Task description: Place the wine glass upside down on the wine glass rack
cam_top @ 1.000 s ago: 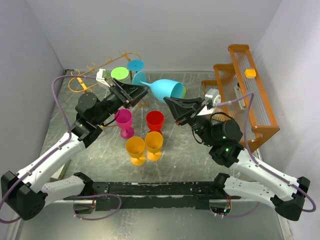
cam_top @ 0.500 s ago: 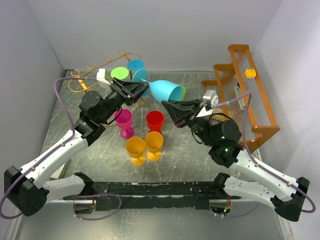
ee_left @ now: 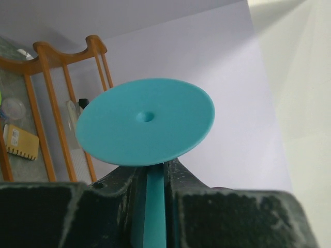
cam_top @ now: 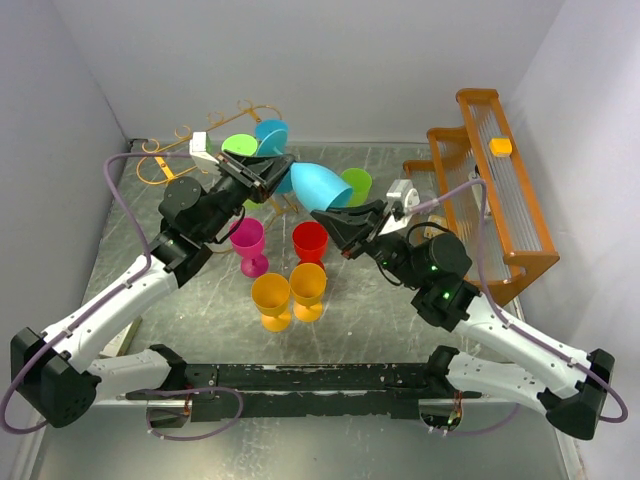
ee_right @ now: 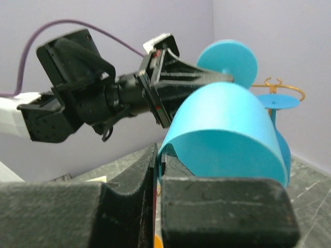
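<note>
glass: you have the blue glass [cam_top: 322,186] in the air over the back of the table [cam_top: 365,335], lying on its side, foot toward the back left corner, mouth toward the right arm.
left gripper [cam_top: 275,172]: fingers pressed onto the stem just under the foot; in the wrist view the stem fills the gap between them.
right gripper [cam_top: 325,215]: pinching the bowl's rim, the wall caught between the two fingers.
rack [cam_top: 160,168]: back left corner, just beyond the foot; the glass is not hung on it, and you cannot tell whether foot and wire touch.
on rack: a green-footed glass [cam_top: 238,145] and a second blue glass [ee_right: 277,101] hang upside down.
on table: magenta glass [cam_top: 247,240], red glass [cam_top: 310,240] and two yellow glasses [cam_top: 271,297] stand upright nearer the arms; a green glass [cam_top: 357,185] sits just beside the bowl.
wooden rack [cam_top: 500,190]: right edge, well apart.
</note>
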